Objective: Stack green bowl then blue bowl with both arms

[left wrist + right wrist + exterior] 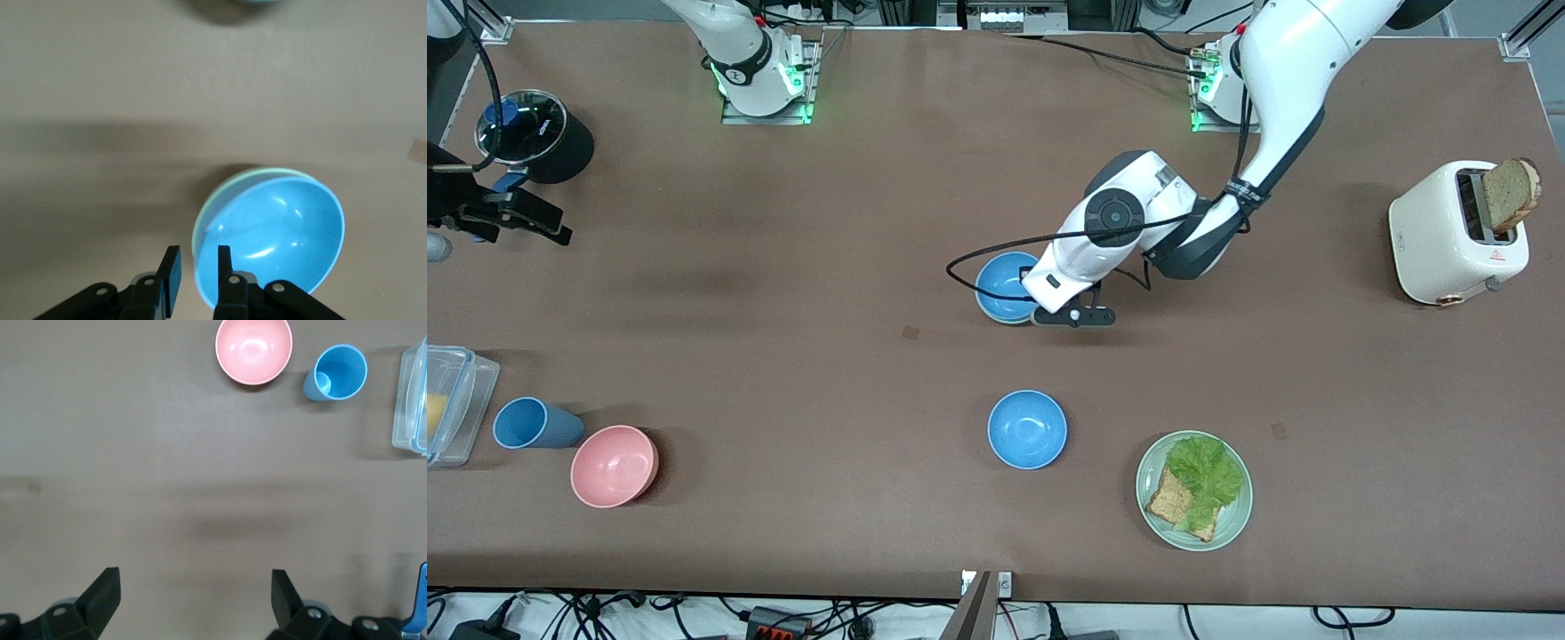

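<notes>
At six o'clock a spare blue bowl [1027,429] is left. At twelve o'clock from it, the stacked blue bowl [273,230] is nested in the green bowl [207,217], its rim straddled by the slightly parted left gripper [198,272], seemingly for release. The right gripper [193,593] is held spread wide, waiting at the right arm's end of the table.

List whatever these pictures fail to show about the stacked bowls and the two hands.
- Green bowl: the blue bowl nested in it leaves only a rim sliver in the left wrist view; in the front view the left arm also overlaps the stack.
- Left hand: fingers slightly apart at the stack's rim; whether they touch it is unclear.
- Right hand: open over bare table; front view cuts it at the edge.
</notes>
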Available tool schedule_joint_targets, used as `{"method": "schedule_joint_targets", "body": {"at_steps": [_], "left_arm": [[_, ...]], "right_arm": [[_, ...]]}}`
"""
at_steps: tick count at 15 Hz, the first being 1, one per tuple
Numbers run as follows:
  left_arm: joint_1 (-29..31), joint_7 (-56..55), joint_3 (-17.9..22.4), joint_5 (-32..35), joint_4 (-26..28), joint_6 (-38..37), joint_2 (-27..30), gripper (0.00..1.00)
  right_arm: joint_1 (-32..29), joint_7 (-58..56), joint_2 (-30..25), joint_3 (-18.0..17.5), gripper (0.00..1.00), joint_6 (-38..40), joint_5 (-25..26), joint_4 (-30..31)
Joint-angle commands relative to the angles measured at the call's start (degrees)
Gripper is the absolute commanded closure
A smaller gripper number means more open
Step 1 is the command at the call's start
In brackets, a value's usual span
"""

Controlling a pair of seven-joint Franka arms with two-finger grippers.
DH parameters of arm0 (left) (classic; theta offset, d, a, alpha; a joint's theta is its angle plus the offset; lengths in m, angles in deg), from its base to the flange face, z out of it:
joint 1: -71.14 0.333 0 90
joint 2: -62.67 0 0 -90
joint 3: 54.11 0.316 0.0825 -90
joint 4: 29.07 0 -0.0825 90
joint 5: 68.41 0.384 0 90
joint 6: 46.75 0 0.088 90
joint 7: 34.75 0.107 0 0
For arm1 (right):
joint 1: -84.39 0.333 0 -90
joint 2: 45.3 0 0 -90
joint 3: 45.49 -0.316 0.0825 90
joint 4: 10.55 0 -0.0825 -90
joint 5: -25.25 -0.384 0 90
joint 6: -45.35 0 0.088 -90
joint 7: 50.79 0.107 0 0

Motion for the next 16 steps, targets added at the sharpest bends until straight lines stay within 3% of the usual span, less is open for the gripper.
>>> {"method": "schedule_joint_targets", "body": {"at_steps": [1, 4, 7, 8, 9, 13, 14, 16], "left_arm": [[1.9, -0.1, -0.6, 0.9, -9.2, -11.3, 0.3, 0.68], [5.6, 4.1, -1.1, 0.9, -12.6, -15.0, 0.3, 0.63], [10.2, 15.6, -1.1, 0.9, -14.0, -17.7, 0.3, 0.39], [12.4, 19.7, -1.2, 0.9, -14.0, -18.5, 0.4, 0.23], [14.7, 22.1, -1.2, 0.9, -14.1, -18.8, 0.8, 0.00], [17.5, 24.4, 0.0, 0.2, -17.6, -23.2, 2.4, 0.00], [17.5, 24.4, 1.5, 0.2, -16.6, -23.4, 5.2, 0.00], [16.5, 24.6, 8.8, -2.5, -12.8, -23.3, 11.0, 0.00]], "right_arm": [[-0.2, 0.4, -1.3, -0.5, 0.00, -1.7, 1.0, 1.5], [-0.2, 0.2, -1.4, -0.6, 0.00, -1.4, 1.0, 1.6], [-0.2, 0.6, -1.5, -0.5, 0.00, 0.3, 0.9, 1.7], [-0.2, 0.6, -1.5, -0.5, 0.00, 0.8, 0.9, 1.7], [-0.2, 0.5, -1.5, -0.5, 0.00, 0.9, 0.9, 1.7], [-0.2, 0.1, -1.5, -0.5, 0.00, 0.3, 1.0, 1.7], [-0.2, 0.0, -1.5, -0.5, 0.00, 0.3, 1.1, 1.7], [0.2, 0.0, -1.7, -0.6, 0.00, 0.3, 2.7, 1.7]]}}
